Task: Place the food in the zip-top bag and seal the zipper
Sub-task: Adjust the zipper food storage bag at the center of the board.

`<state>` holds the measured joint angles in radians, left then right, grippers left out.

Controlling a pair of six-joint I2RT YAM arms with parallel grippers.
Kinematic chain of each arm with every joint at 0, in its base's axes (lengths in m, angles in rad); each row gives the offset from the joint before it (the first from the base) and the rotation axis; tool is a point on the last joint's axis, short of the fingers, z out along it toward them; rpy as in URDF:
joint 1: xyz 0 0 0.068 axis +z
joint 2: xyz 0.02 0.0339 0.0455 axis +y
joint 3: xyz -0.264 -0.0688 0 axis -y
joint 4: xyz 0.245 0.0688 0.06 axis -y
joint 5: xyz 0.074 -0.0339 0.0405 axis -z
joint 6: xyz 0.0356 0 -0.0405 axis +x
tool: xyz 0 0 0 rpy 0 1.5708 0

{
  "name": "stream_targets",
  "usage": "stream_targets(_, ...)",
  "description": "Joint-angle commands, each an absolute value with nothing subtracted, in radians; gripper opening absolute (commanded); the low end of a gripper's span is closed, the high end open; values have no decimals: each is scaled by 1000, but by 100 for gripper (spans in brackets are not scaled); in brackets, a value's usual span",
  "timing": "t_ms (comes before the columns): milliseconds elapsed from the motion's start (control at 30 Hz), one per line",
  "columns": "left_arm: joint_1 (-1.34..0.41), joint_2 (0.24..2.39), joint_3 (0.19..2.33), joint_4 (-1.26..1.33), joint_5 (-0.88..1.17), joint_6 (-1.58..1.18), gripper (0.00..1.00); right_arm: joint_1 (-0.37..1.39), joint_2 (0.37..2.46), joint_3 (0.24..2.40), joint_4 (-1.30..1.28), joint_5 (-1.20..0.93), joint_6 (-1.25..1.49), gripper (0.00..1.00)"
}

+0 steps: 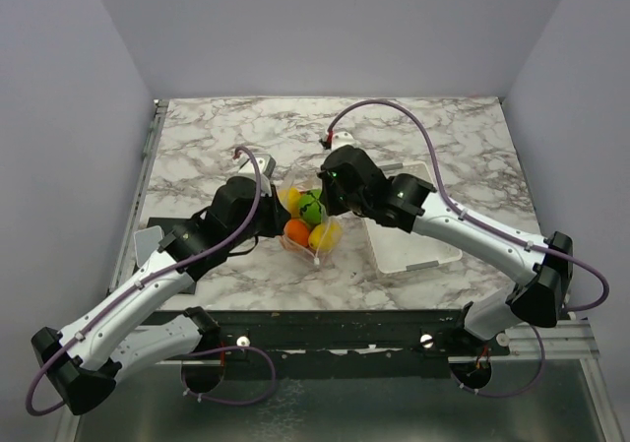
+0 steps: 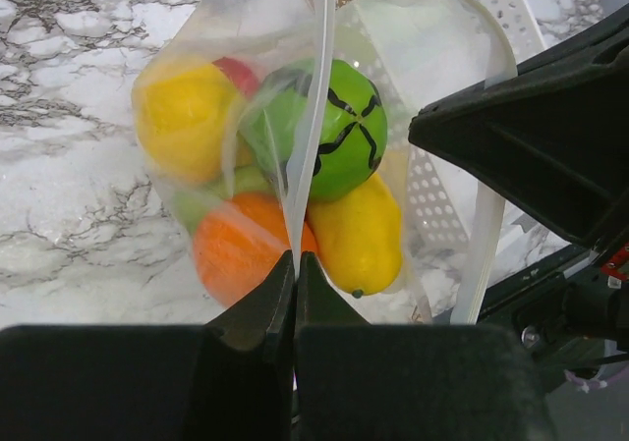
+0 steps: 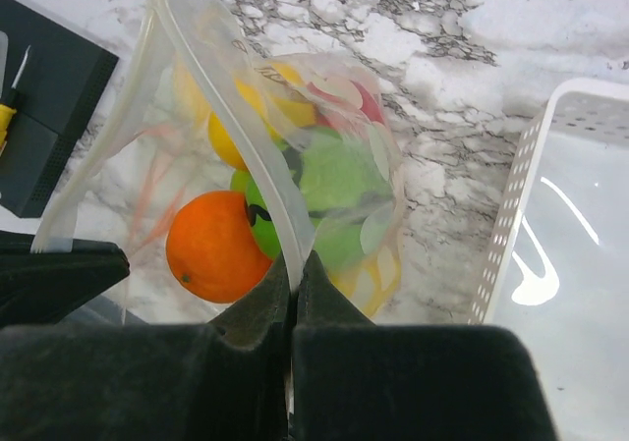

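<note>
Food (image 2: 339, 132) is bagged; your left pincer (image 2: 296, 262) and right pincer (image 3: 293, 262) clamp the zipper (image 2: 314, 107). Next, press along it.

One bag (image 2: 423, 48), one white tray (image 3: 513, 215), two tools (image 2: 295, 262) (image 3: 293, 262), and at least five toy foods (image 2: 349, 132).

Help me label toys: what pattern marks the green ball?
Black curved stripes on the green ball; clearest in left wrist view.

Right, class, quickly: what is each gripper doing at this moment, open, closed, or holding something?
Left gripper: closed, pinching the zipper of the zip-top bag.
Right gripper: closed, pinching the same zipper.
</note>
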<state>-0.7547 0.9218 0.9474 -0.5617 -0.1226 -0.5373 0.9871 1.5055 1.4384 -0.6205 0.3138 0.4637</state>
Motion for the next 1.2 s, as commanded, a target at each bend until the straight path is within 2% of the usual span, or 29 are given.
stream_targets(0,-753,882,923,-523,-94,-597,0,988,1512,1489,-556,250,325,1)
stream_targets(267,-753,851,898,-518,-95,-649,0,986,1585,1527,-516,174,178,1)
stream_targets(467,-752,831,834,-498,-126,-719,0,986,1638,1542,-528,192,146,1)
stream_targets(567,-753,821,814,-486,-132,-733,0,986,1622,1515,-509,199,174,9)
stream_targets(767,-753,812,805,-479,-159,-756,0,986,1544,1454,-479,192,226,42)
stream_targets(900,-752,811,804,-476,-176,-769,0,988,1471,1396,-461,171,271,58)
stream_targets(1033,-753,811,805,-471,-184,-779,0,1002,1349,1291,-397,151,296,67)
stream_targets(1167,-754,817,804,-465,-183,-788,0,1018,1248,1202,-357,140,328,69)
